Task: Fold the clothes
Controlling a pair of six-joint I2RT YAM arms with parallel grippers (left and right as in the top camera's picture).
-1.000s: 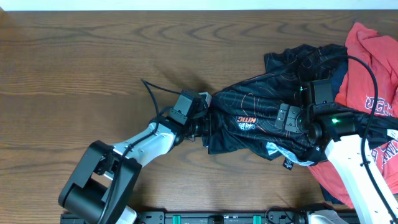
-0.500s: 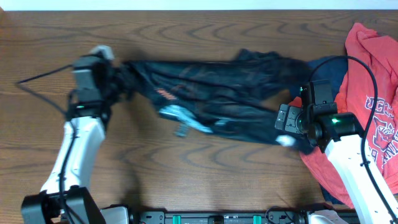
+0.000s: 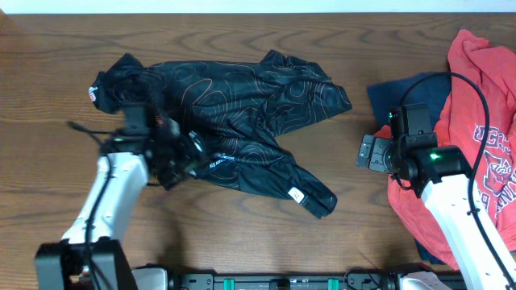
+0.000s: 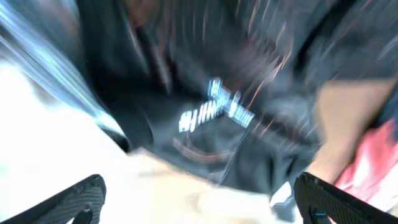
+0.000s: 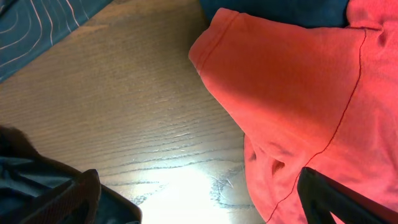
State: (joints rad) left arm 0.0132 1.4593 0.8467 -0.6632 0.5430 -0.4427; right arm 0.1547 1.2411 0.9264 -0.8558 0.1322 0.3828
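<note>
Jersey (image 3: 242, 121), black w/ orange-red contour lines, crumpled on counter (image 3: 242, 250), centre-left of overhead frame. L tool (image 4: 205, 202) over its lower-left part, jaws wide apart, gripping nothing. R tool (image 5: 202, 199) likewise wide apart over bare counter, beside red tee (image 3: 484, 80) at right.

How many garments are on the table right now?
3: the black jersey spread out left of centre, the red T-shirt heaped at the right edge, the navy garment partly under it. Others may be hidden beneath.

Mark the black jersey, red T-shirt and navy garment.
black jersey (image 3: 234, 121): overhead, its spread middle panel.
red T-shirt (image 3: 484, 56): overhead, upper part of the heap.
navy garment (image 3: 391, 90): overhead, exposed left corner.
</note>
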